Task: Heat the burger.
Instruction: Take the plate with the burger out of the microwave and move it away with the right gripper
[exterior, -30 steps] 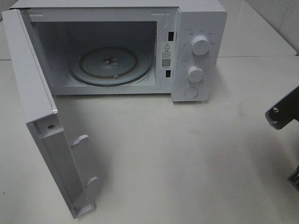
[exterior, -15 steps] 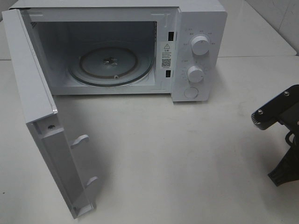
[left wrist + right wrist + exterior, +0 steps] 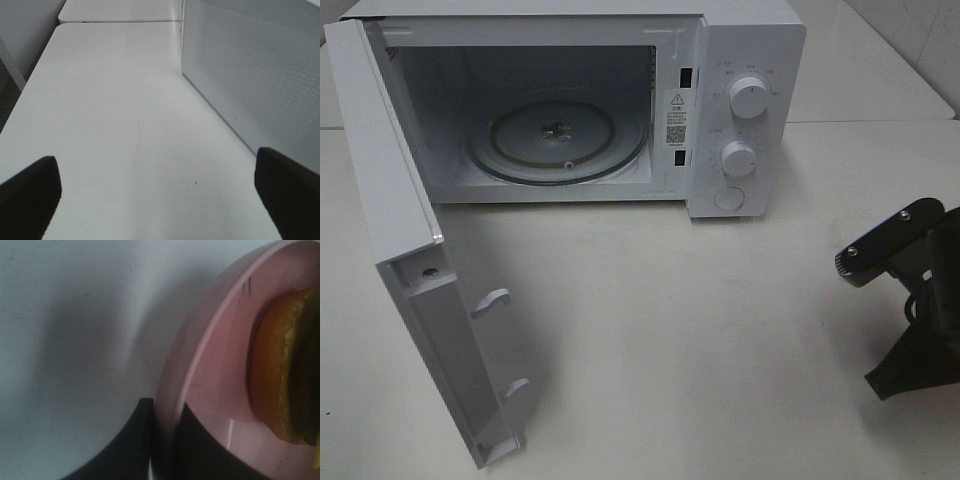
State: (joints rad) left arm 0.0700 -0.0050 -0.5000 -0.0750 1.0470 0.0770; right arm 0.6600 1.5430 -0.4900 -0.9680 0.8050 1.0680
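The burger [image 3: 285, 375] shows only in the right wrist view, where its golden-brown bun edge sits on a round pink plate [image 3: 215, 370]. My right gripper [image 3: 165, 440] is shut on that plate's rim, one dark finger [image 3: 132, 440] under it and one over it. In the exterior view only part of the right arm [image 3: 910, 300] reaches in at the right edge; plate and burger are out of that frame. My left gripper [image 3: 157, 195] stands wide open above bare table with nothing between its fingers.
A white microwave [image 3: 740, 60] stands at the back, its door [image 3: 390, 200] swung wide open toward the front left. The glass turntable [image 3: 560, 135] inside carries nothing. Two knobs [image 3: 748, 97] face forward. A perforated white panel [image 3: 250, 75] lies close beside the left gripper.
The right arm has come further in from the right edge, moving left toward the table's middle. The microwave and its door have not moved.
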